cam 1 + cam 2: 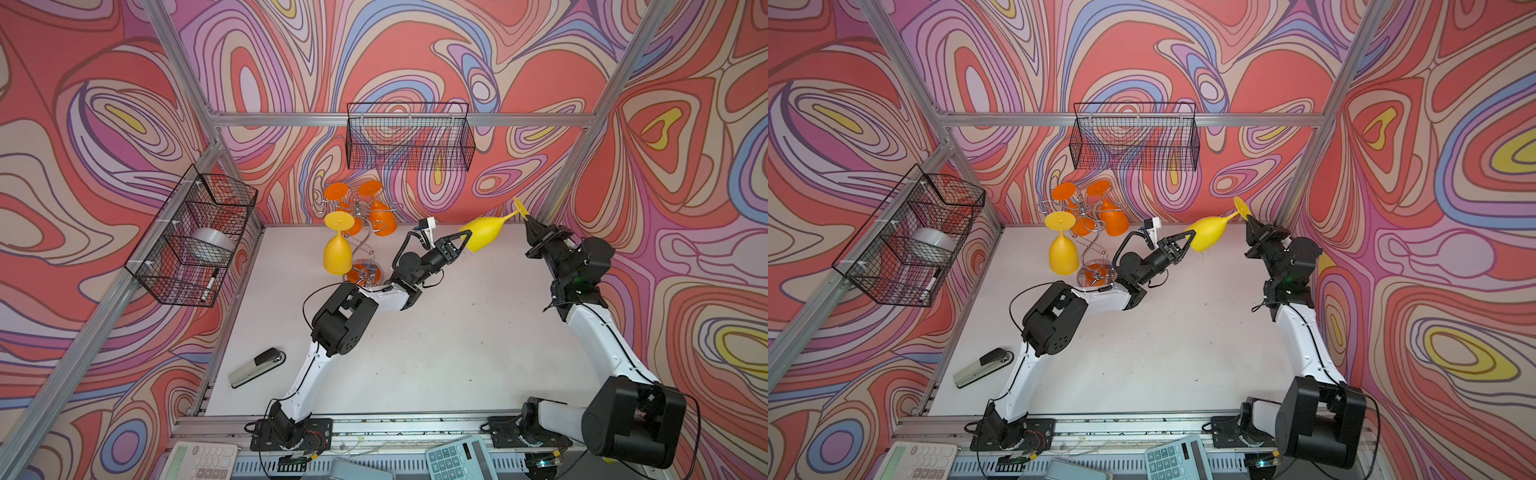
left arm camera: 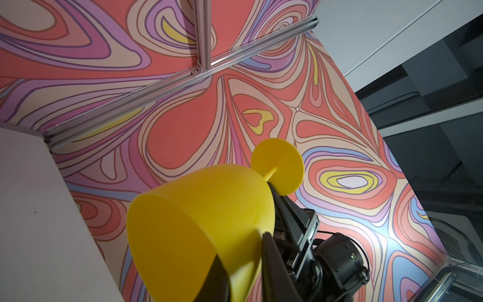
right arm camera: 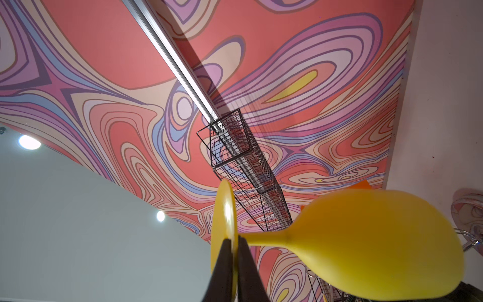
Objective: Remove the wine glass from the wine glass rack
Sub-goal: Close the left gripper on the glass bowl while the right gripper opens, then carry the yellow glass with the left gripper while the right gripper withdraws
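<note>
A yellow wine glass (image 1: 482, 237) (image 1: 1208, 232) hangs on its side in the air, right of the wine glass rack (image 1: 365, 245) (image 1: 1096, 249) and apart from it. My left gripper (image 1: 467, 239) (image 1: 1192, 239) (image 2: 243, 251) is closing on the bowl's rim (image 2: 203, 209), one finger inside and one outside. My right gripper (image 1: 528, 222) (image 1: 1250, 220) (image 3: 234, 239) pinches the glass's round foot (image 3: 224, 214) edge-on. The chrome rack stands at the back left of the table. Another yellow glass (image 1: 337, 253) and orange glasses (image 1: 382, 220) hang upside down on it.
A black mesh basket (image 1: 409, 137) hangs on the back wall. Another basket (image 1: 195, 237) on the left wall holds a silver round thing and a marker. A stapler (image 1: 257, 368) lies at the table's front left. Calculators (image 1: 457, 461) sit past the front rail.
</note>
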Tool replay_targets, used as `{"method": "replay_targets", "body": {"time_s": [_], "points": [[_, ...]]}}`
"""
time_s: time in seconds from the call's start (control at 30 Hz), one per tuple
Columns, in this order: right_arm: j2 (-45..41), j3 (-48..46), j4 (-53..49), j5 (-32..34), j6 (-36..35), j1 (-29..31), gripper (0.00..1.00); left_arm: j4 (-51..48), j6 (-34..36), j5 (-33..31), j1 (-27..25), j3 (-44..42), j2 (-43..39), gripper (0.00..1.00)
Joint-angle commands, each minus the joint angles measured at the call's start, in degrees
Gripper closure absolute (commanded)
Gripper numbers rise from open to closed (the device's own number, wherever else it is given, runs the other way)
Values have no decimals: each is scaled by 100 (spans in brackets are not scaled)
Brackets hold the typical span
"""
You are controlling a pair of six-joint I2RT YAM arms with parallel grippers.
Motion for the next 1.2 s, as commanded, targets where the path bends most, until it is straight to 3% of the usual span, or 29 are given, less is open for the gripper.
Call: {"method": "replay_targets", "body": {"time_s": [0.0, 0.1, 0.23, 0.33, 0.7, 0.9, 1.17], "points": [[10, -2, 251, -8, 2301, 8, 88, 156, 3, -1, -35, 102, -12, 91], [10, -56, 333, 28, 2309, 6, 82, 160, 12, -39, -34, 87, -55, 97], [11, -146, 406, 50, 2293, 6, 55, 161, 47, -166, -34, -22, -150, 100], [10, -221, 439, 27, 2244, 12, 41, 159, 114, -362, -35, -231, -287, 100], [-82, -683, 12, -136, 1401, 6, 34, 125, 530, -976, -61, -1177, -835, 100], [-99, -359, -1461, -165, -221, -25, 31, 84, 703, -1264, -173, -1708, -1046, 100], [-319, 939, -3980, 617, -3246, -157, 30, -481, 1031, -1293, -414, -2153, -1372, 100]]}}
